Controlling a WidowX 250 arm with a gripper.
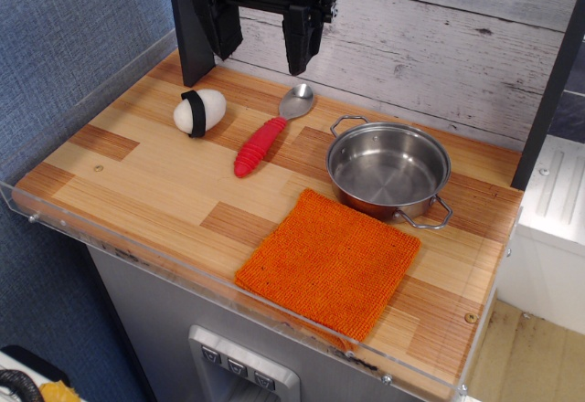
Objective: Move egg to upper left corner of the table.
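The table [155,178] is a patchwork of wooden strips, pale honey beside darker reddish brown, smooth and flat, with a clear acrylic rim along its near and left edges. On it, toward the far left, lies the egg [200,111]: white, smooth, rounded, resting on its side with a black band wrapped around it nearer its left end. It sits on bare wood, touching nothing.

Up above, the gripper [262,41] hangs in the air at the far edge, black and angular, its two chunky fingers pointing down and spread wide apart with nothing between them. It is up and to the right of the egg, well clear of it.

Just right of the egg lies a spoon [268,132], set diagonally: a dull metal bowl at the far end, a red ribbed handle running toward the near left. It lies between the egg and a steel pot [388,168], which is shiny, round and shallow, with two wire loop handles and a coppery base. Nearer, an orange knitted cloth [327,261] lies flat, square, coarse in weave, turned diamond-wise, its far corner just left of the pot's near side. Behind everything runs a wall of grey weathered planks [430,46].
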